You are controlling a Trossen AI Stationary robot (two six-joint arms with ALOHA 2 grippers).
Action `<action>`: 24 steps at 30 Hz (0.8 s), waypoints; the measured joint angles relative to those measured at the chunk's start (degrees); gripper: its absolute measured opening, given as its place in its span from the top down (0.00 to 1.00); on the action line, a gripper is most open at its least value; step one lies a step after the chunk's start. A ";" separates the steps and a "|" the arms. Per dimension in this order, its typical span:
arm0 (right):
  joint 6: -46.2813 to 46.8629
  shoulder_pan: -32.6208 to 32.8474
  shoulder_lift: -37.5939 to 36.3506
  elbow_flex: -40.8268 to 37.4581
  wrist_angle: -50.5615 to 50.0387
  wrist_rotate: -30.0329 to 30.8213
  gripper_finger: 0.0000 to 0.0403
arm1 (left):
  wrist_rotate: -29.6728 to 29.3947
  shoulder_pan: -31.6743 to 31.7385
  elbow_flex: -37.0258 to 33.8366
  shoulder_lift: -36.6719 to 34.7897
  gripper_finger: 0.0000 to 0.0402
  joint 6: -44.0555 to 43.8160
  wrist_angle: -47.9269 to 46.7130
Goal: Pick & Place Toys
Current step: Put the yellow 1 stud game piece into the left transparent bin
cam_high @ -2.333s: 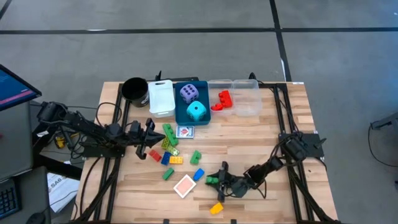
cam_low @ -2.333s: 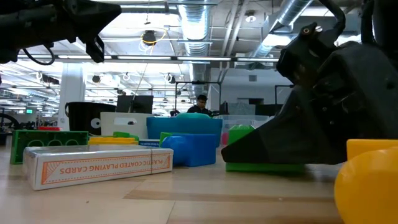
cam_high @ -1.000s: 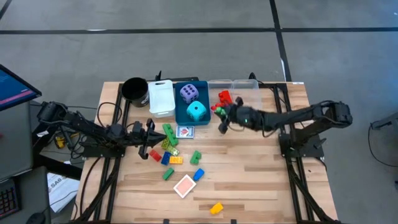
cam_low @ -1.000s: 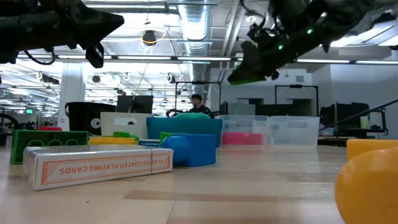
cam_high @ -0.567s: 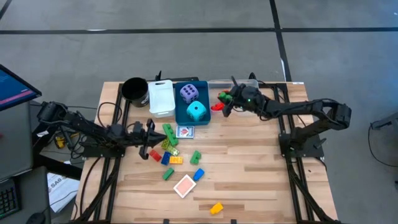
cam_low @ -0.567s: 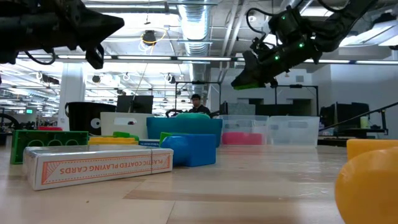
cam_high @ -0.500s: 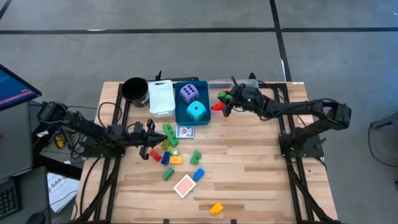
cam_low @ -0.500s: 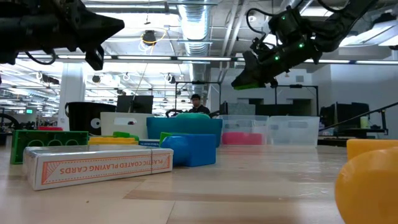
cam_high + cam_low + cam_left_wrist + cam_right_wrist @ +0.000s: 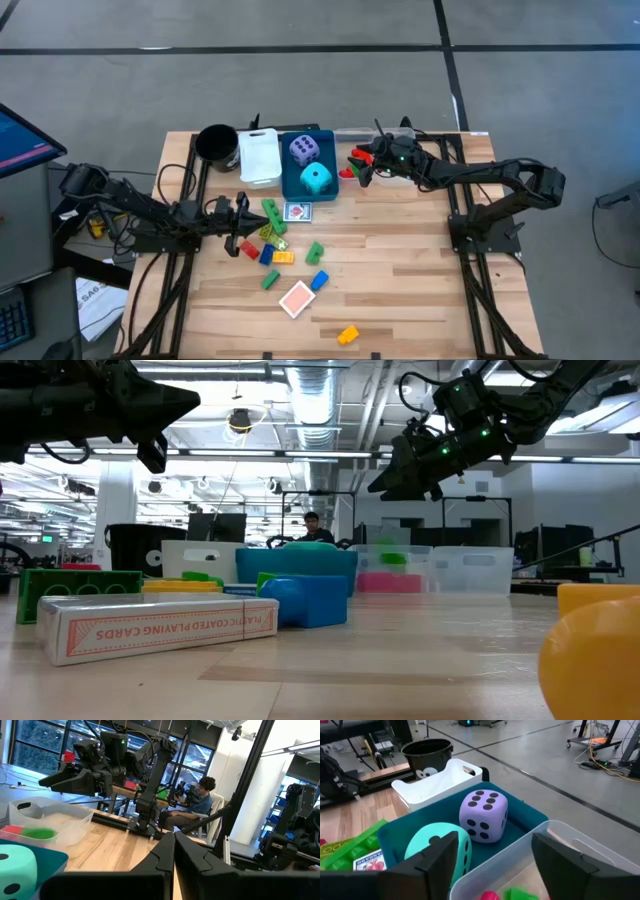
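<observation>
My right gripper (image 9: 362, 168) hangs open over the left end of the clear bin (image 9: 400, 136), with nothing between its fingers (image 9: 436, 854). Below it a green brick (image 9: 520, 894) lies in the bin beside a red brick (image 9: 357, 155). The purple die (image 9: 305, 150) and the cyan die (image 9: 316, 179) sit in the blue bin (image 9: 290, 186). Several loose bricks (image 9: 273, 215) and two card boxes lie on the table. My left gripper (image 9: 240, 226) waits shut above the table, left of the bricks.
A white bin (image 9: 259, 157) and a black cup (image 9: 215, 145) stand left of the blue bin at the far edge. A yellow brick (image 9: 347, 335) lies near the front edge. Bare wood spreads over the table's right half, in front of the clear bin.
My right gripper has carried the green brick toward the far edge, over the clear bin, and stopped there. It has then opened and let go. The brick has fallen and now lies in the bin beside the red one.
</observation>
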 joint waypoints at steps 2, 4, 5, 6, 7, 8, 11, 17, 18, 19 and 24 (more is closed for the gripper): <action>0.02 0.02 0.00 0.00 0.60 0.00 0.36 | 0.00 0.00 0.00 0.00 0.99 -0.02 -0.10; 0.01 0.88 -0.02 0.00 1.30 -0.01 0.35 | 0.02 0.00 0.00 0.00 0.99 -0.03 -0.08; -0.02 1.65 -0.02 0.02 1.40 0.00 0.35 | 0.02 0.00 0.00 0.00 0.99 -0.03 -0.10; -0.17 2.74 -0.02 0.02 1.41 0.00 0.35 | 0.02 0.00 0.00 0.00 0.99 -0.04 -0.08; -0.35 4.09 -0.02 0.02 1.38 -0.03 0.35 | 0.05 0.00 0.00 0.00 0.99 -0.04 -0.08; -0.48 5.60 -0.02 0.02 1.38 -0.10 0.35 | 0.16 0.00 0.00 0.00 0.99 -0.04 -0.10; -0.50 11.30 -0.02 0.00 1.38 -0.02 0.36 | 0.22 0.00 0.00 0.00 0.99 -0.33 -0.08; 0.44 25.22 -0.02 0.02 1.38 6.06 0.36 | 2.38 0.00 0.00 0.00 0.99 -12.82 -0.08; 0.44 27.54 -0.02 0.02 1.36 7.85 0.36 | 2.78 0.00 0.00 0.00 0.99 -13.81 -0.10; 0.44 29.73 -0.02 0.02 1.36 9.56 0.36 | 3.04 0.00 0.00 0.00 0.98 -14.59 -0.10; 0.46 38.81 -0.02 0.01 1.32 19.08 0.36 | 3.25 0.00 0.98 0.02 0.91 -15.96 -1.01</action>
